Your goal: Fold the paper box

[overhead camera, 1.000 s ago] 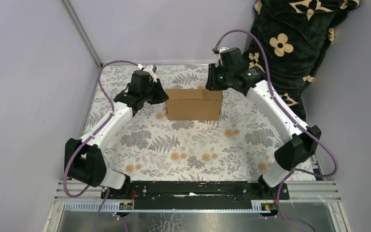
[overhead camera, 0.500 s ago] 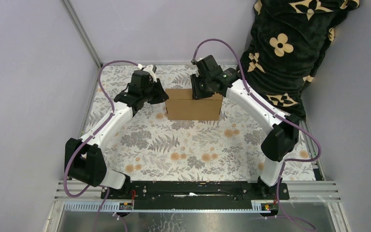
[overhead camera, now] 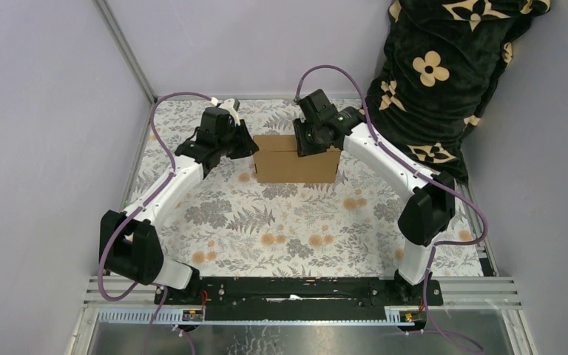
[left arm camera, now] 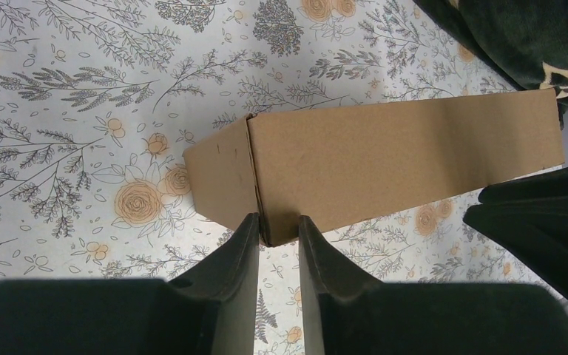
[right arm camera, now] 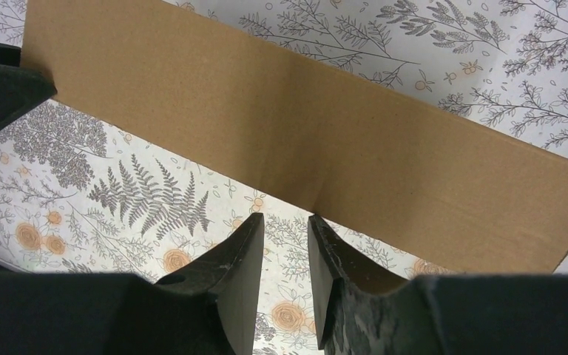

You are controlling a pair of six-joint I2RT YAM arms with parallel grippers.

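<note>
The paper box [overhead camera: 296,159], likely light and stiff but easily creased, stands far-middle on the surface [overhead camera: 281,229], my left gripper [left arm camera: 277,222] pinching its corner edge and my right gripper [right arm camera: 287,222] narrowly parted, empty, beside its long wall's rim.

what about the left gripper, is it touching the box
Touching. Left wrist view shows a corner of the box wedged between the fingers of the left gripper, no gap either side.

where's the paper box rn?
Top view: the paper box stands at the far centre of the floral mat, left end effector at its left end, right end effector over its top.
</note>
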